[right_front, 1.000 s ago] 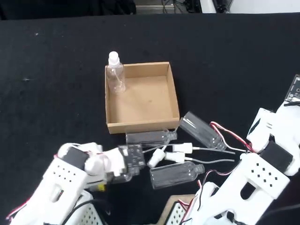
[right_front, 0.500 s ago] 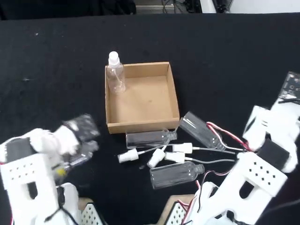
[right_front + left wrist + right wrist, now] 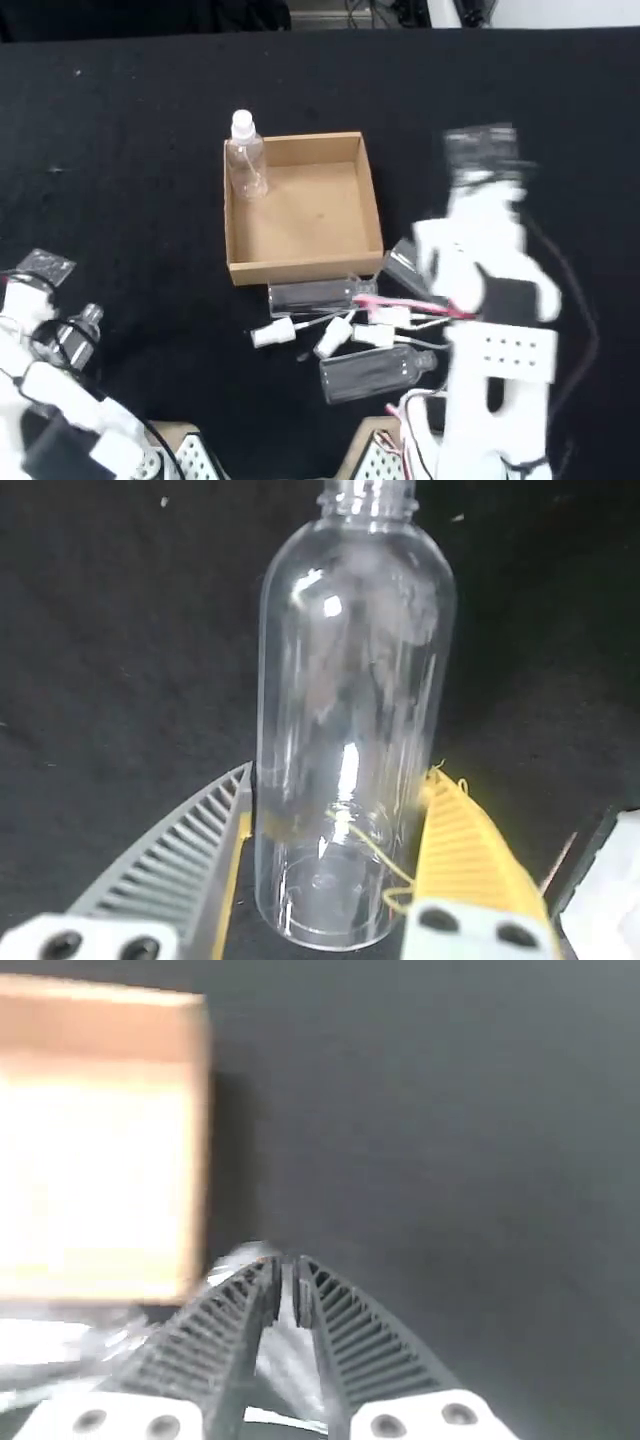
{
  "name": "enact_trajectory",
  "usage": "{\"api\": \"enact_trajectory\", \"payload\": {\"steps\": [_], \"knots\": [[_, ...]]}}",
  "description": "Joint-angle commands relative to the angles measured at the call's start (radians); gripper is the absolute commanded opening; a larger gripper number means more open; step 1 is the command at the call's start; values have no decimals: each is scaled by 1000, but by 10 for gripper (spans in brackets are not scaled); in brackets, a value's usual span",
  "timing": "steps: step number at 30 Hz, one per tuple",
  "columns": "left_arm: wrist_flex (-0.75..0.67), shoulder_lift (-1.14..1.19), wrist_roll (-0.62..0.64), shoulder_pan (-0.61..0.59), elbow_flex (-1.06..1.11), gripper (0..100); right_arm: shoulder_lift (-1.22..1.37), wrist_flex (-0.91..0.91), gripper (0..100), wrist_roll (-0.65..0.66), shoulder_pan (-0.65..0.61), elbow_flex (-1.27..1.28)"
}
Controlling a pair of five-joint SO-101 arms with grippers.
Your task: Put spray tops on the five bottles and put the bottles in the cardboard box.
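Left gripper (image 3: pixel 340 780) squeezes a clear plastic bottle with no top (image 3: pixel 350 660) between its two fingers, at the near left of the black table (image 3: pixel 120 150), well apart from the brown cardboard box (image 3: pixel 305 268). Right gripper (image 3: pixel 285 1265) is almost closed on nothing, near the box's right side.

White hole-dotted arms (image 3: pixel 500 350), red cable (image 3: pixel 395 301), left hand (image 3: pixel 340 772) with ribbed grey and yellow fingers (image 3: pixel 180 865)

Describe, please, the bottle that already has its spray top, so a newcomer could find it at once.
Find the open cardboard box on the black table. In its far left corner stands a clear bottle. It alone wears a white spray top; the bottles lying before the box are bare-necked.
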Motion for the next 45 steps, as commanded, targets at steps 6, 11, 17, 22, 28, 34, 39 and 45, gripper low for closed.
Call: {"api": "enact_trajectory", "payload": {"steps": [6, 11, 17, 22, 28, 34, 39, 45], "knots": [[118, 170, 6, -33, -278, 378, 4, -31, 15, 109, -445, 157], [133, 187, 11, 41, -351, 365, 4, -87, 15, 107, -592, 252], [61, 224, 2, 150, -340, 365, -1, -123, 15, 107, -637, 321], [21, 258, 2, 180, -334, 365, -1, -123, 15, 107, -637, 346], [9, 308, 0, 176, -344, 364, -1, -123, 15, 107, -637, 348], [18, 331, 3, 216, -334, 364, 1, -123, 15, 107, -637, 349], [20, 333, 3, 214, -332, 237, 2, -123, 15, 107, -637, 349], [12, 322, 2, 211, -274, 33, 2, -123, 15, 107, -637, 349]]}}
